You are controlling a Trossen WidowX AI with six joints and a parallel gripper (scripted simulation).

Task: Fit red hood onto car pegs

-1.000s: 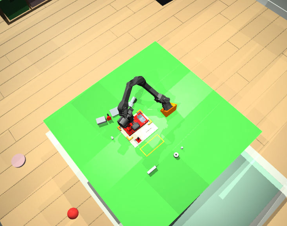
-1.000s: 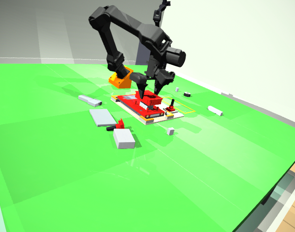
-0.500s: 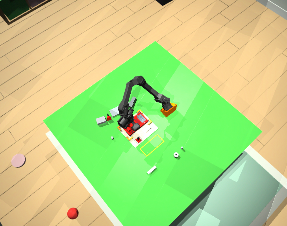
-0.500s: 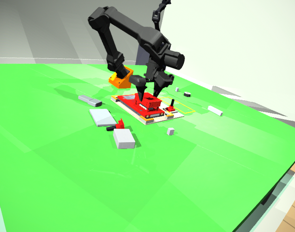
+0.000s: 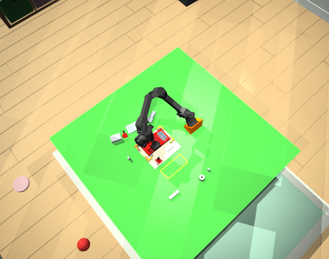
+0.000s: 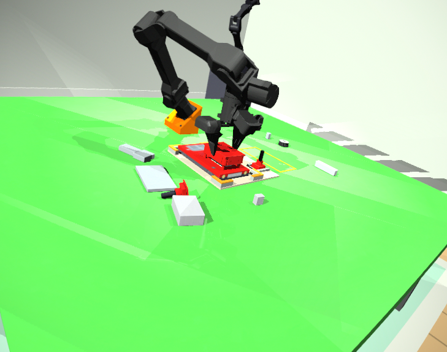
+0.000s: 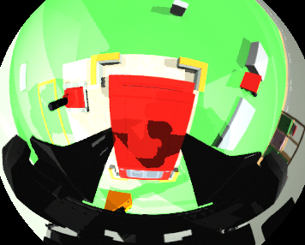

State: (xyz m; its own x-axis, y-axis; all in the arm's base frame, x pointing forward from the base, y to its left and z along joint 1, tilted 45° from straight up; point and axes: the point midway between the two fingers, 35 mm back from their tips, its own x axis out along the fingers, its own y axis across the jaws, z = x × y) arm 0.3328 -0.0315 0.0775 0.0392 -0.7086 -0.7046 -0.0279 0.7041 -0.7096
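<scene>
Your black parallel-jaw gripper [image 5: 153,141] [image 6: 224,150] [image 7: 148,133], fairly wide, grips the red flat-roofed hood shell [image 6: 228,156] [image 7: 152,107] over the red chassis [image 5: 162,135] [image 6: 191,151] [image 7: 147,173]'s engine bay, near the middle of the exterior view. You're seating it: likely align pegs, lower level, then release.

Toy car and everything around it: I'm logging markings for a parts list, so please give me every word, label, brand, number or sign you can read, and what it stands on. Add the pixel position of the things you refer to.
No readable text in any view.
Car chassis [image 5: 162,135] [image 6: 189,154]: no lettering legible.
Hood [image 6: 231,157] [image 7: 152,107]: none legible.
Gripper [image 6: 225,151] [image 7: 148,133]: none legible.
Orange arm base [image 5: 193,128] [image 6: 189,126] [image 7: 117,200]: none legible; its dark spots are too small to make out.
</scene>
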